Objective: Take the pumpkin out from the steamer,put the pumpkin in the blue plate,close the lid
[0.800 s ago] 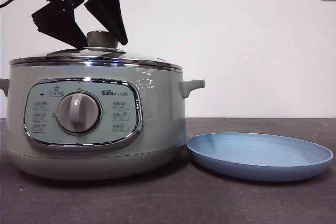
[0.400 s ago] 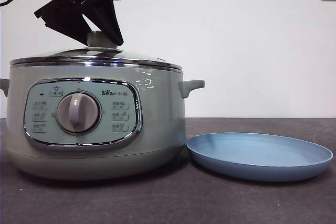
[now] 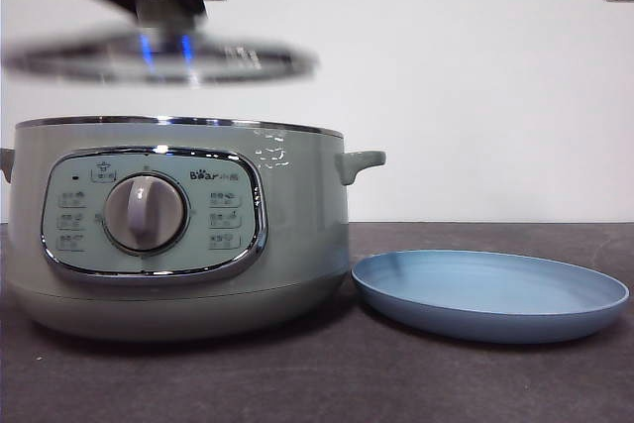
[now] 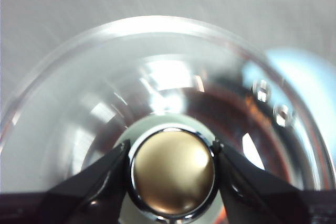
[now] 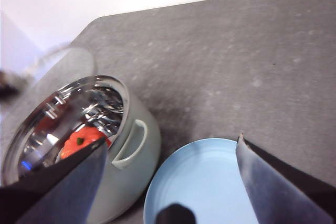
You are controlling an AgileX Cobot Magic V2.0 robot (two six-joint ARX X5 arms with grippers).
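So the lid [image 3: 158,54] is off the steamer [image 3: 178,230] now. A second ago it was sitting flat on the chrome rim with the left gripper [image 4: 170,153] closing around the knob; half a second ago same spot, gripper tighter. Now the lid hangs clear above the pot, a strip of wall showing between it and the rim, and it's smeared with motion blur in the front view, so I'd guess it's moving fast. In the left wrist view the two black jaws are clamped either side of the knob [image 4: 172,174], one on each flank of its shiny cap.

What that means: the pot is open, so the pumpkin [image 5: 80,141] can finally be reached. It's sitting inside the steamer, an orange patch against the shiny inner wall, seen from the right wrist view. The blue plate [image 3: 490,294] sits on the tabletop [image 3: 446,383] just beside the steamer, with nothing on it yet.

The right gripper [image 5: 170,182] is spread wide, holding nothing, up above the plate and the pot's side handle. My read is it goes in for the pumpkin next.

Writing-wise: "Bear" [image 3: 205,175] on the control panel, followed by characters too small to read. The button labels around the dial [image 3: 145,213] are too tiny as well.
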